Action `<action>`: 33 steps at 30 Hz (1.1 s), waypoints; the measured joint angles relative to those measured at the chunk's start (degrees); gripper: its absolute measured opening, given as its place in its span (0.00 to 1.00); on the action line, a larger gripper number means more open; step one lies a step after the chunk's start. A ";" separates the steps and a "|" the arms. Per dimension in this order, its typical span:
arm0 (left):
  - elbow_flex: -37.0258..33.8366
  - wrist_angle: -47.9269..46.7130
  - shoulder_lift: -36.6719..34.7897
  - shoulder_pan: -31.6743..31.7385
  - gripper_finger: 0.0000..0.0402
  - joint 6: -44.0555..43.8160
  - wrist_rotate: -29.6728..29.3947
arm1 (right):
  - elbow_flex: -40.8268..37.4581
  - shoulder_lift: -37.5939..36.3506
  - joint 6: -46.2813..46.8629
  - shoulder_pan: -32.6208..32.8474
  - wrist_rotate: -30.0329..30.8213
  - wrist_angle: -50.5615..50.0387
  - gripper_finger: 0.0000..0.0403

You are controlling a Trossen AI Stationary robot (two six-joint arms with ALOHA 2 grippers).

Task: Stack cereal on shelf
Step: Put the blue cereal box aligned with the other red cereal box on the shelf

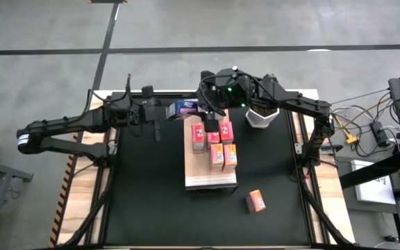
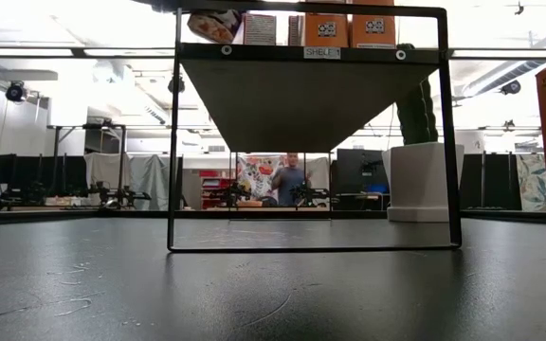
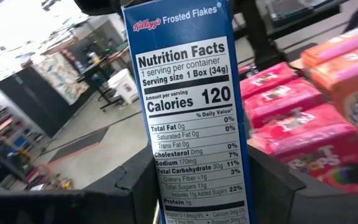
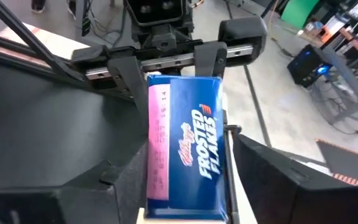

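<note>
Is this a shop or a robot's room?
Probably a robot lab, not a shop. The left gripper holds a blue box over a small shelf, and far benches carry more robot arms.

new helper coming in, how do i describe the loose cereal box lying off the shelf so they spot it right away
Find the light wood shelf in the middle of the black mat. Toward the mat's near right corner an orange cereal box lies alone, the only box not up on the shelf or at a claw.

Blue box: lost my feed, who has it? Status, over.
Left end effector gripping blue box at shelf's far end. Right end effector beside it, also gripping box. Cactus pot close by.
</note>
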 joint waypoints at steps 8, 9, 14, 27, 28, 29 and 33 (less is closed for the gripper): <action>-4.26 0.69 -3.88 2.82 0.44 2.16 5.28 | 0.47 -4.22 2.37 0.24 0.31 -0.35 0.56; -4.92 0.89 -4.54 3.36 0.44 2.52 6.99 | 0.47 -4.82 2.75 0.27 0.06 -0.44 0.56; -9.90 5.17 -7.04 7.11 0.44 2.80 14.84 | 0.47 -7.07 5.51 0.28 -7.15 -2.69 0.56; -27.09 39.22 -1.07 16.46 0.44 -5.44 16.25 | 0.28 -6.92 10.10 3.20 -13.46 -5.41 0.56; -27.66 41.33 0.11 17.08 0.44 -5.73 16.95 | 0.28 -6.89 10.16 3.60 -13.49 -5.41 0.56; -28.04 43.05 1.37 17.57 0.44 -6.45 17.91 | 0.29 -6.89 10.17 3.98 -13.49 -5.41 0.55; -27.79 46.73 6.68 19.22 0.44 -8.36 22.15 | 0.29 -6.89 10.68 5.39 -13.42 -5.20 0.55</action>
